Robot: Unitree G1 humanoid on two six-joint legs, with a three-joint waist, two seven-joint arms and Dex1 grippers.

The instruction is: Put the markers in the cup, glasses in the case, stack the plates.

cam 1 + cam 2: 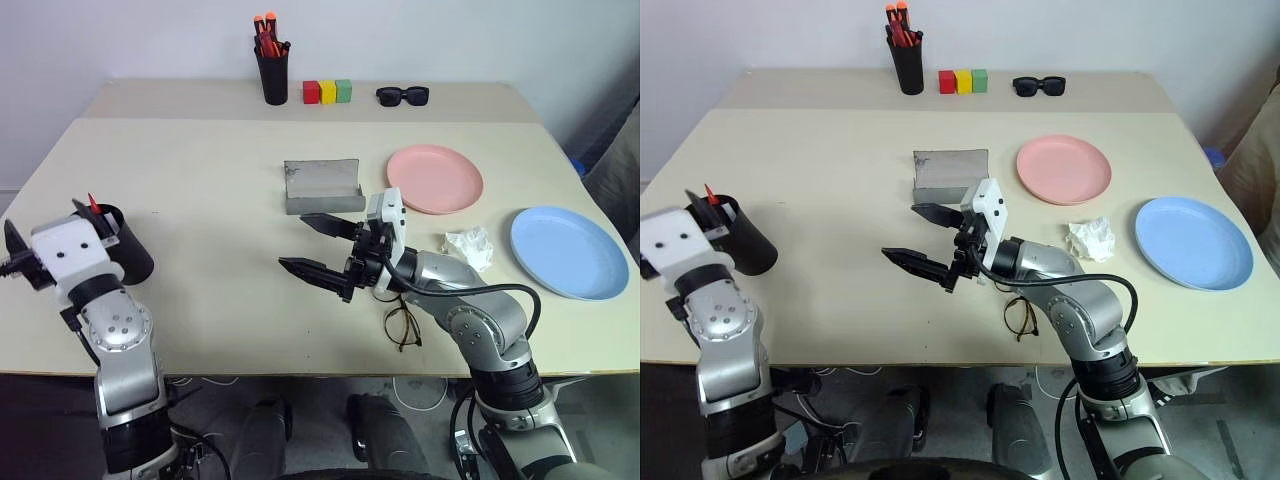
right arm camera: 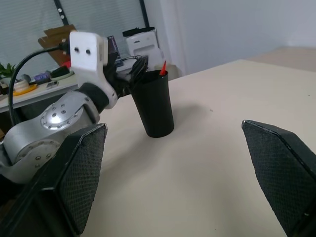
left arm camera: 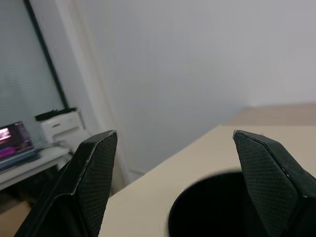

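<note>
Right gripper (image 1: 318, 245) spread, empty — glasses (image 1: 402, 326) beside it look fragile, light (wire frame); pinch the bridge, not lenses.

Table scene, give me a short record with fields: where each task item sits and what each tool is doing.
cup: black cup upright near the table's left edge, a red marker tip sticking out of it
left tool: left tool open just above the cup's mouth
right tool: right tool open, empty, above the table's middle
glasses: wire glasses on the table under the right arm
case: grey case open, behind the right tool
plates: pink plate and blue plate apart, unstacked
</note>
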